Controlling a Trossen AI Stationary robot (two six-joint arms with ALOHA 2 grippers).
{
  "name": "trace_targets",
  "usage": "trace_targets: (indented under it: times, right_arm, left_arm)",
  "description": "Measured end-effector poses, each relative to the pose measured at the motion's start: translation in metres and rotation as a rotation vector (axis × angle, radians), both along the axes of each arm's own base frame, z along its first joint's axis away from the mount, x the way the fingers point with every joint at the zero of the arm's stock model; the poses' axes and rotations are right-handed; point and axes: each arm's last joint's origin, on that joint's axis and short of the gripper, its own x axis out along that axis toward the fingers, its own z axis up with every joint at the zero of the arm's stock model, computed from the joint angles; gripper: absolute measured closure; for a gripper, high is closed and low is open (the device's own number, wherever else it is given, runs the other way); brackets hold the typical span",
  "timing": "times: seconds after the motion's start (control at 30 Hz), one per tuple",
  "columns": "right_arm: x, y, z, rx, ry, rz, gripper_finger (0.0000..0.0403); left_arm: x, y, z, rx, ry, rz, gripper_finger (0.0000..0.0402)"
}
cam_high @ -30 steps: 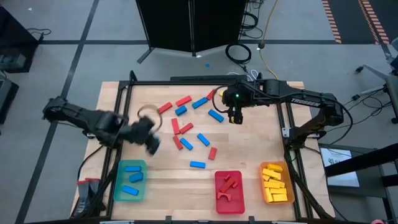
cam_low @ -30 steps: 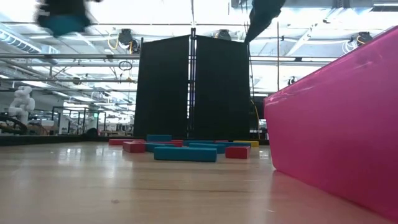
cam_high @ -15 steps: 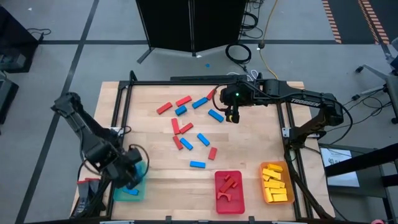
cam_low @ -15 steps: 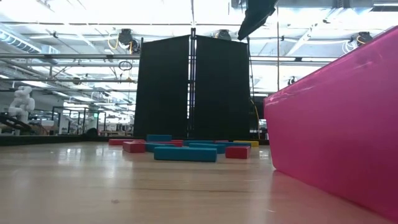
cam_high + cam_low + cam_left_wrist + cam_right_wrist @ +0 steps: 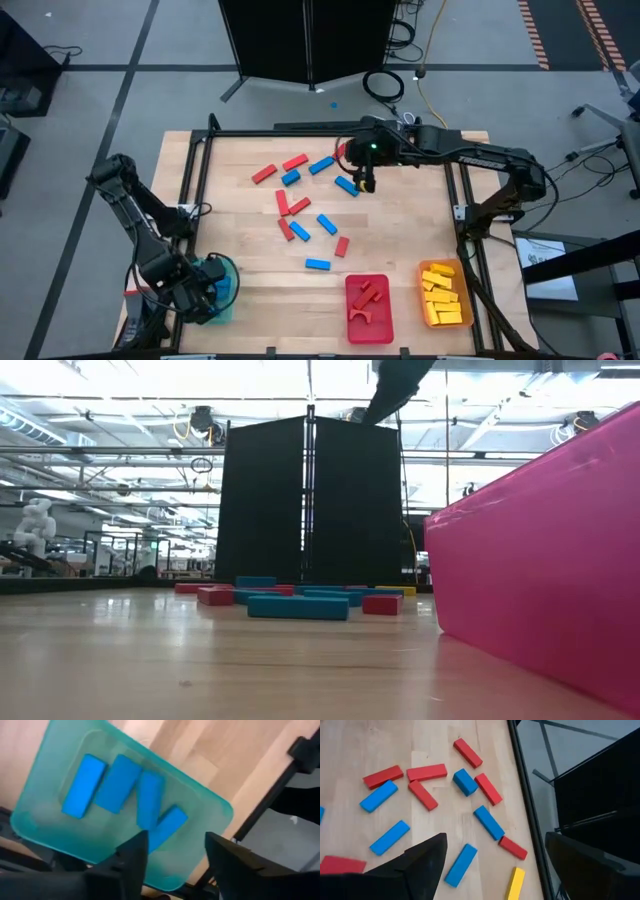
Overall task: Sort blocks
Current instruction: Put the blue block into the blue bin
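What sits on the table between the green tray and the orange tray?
The red tray with red pieces inside stands between the green tray and the orange tray, along the table's near edge in the high view.

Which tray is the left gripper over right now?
The green tray, at the table's front left corner. The left gripper hangs above it, over four blue blocks; the red and orange trays sit further right.

The wooden bench (image 5: 400, 230) fills the middle of the high view. Loose red and blue blocks (image 5: 300, 206) lie scattered on its upper centre, with one blue block (image 5: 317, 264) lower down by itself. Along the lower edge stand three trays: a green one (image 5: 222, 303) at lower left holding blue blocks, a red one (image 5: 367, 308) at centre, and an orange one (image 5: 443, 295) at lower right holding yellow blocks.
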Motion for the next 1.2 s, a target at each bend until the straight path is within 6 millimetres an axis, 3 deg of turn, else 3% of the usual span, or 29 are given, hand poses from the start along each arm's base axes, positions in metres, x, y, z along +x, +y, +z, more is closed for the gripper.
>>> trace_targets:
  times: [0.13, 0.23, 0.3, 0.43, 0.57, 0.77, 0.9, 1.03, 1.2]
  right_arm:
    - [0.030, -0.026, -0.023, 0.018, -0.042, 0.009, 0.0069]
    - [0.058, -0.049, -0.054, 0.090, -0.076, -0.029, 0.0069]
    - [0.066, -0.061, -0.081, 0.144, 0.003, -0.082, 0.0069]
    - [0.059, -0.072, -0.141, 0.344, 0.318, -0.268, 0.0069]
    - [0.058, -0.069, -0.185, 0.443, 0.532, -0.302, 0.0069]
    - [0.069, -0.069, -0.225, 0.446, 0.530, -0.316, 0.0069]
    - [0.072, -0.073, -0.233, 0.454, 0.521, -0.317, 0.0072]
    - [0.070, -0.075, -0.234, 0.485, 0.520, -0.359, 0.0127]
    - [0.070, -0.076, -0.235, 0.492, 0.518, -0.378, 0.0283]
  left_arm:
    - [0.002, 0.003, 0.000, 0.023, -0.019, 0.015, 0.0141]
    - [0.007, 0.007, 0.000, 0.050, -0.055, 0.050, 0.0119]
    - [0.011, 0.011, 0.000, 0.065, -0.067, 0.073, 0.0115]
    - [0.019, 0.018, 0.001, 0.094, -0.098, 0.139, 0.0114]
    - [0.025, 0.024, 0.001, 0.163, -0.185, 0.192, 0.0114]
    - [0.031, 0.029, 0.001, 0.200, -0.225, 0.232, 0.0114]
    - [0.032, 0.031, 0.001, 0.209, -0.235, 0.243, 0.0114]
    - [0.034, 0.033, 0.002, 0.221, -0.243, 0.256, 0.0114]
    - [0.039, 0.042, 0.002, 0.299, -0.295, 0.293, 0.0114]
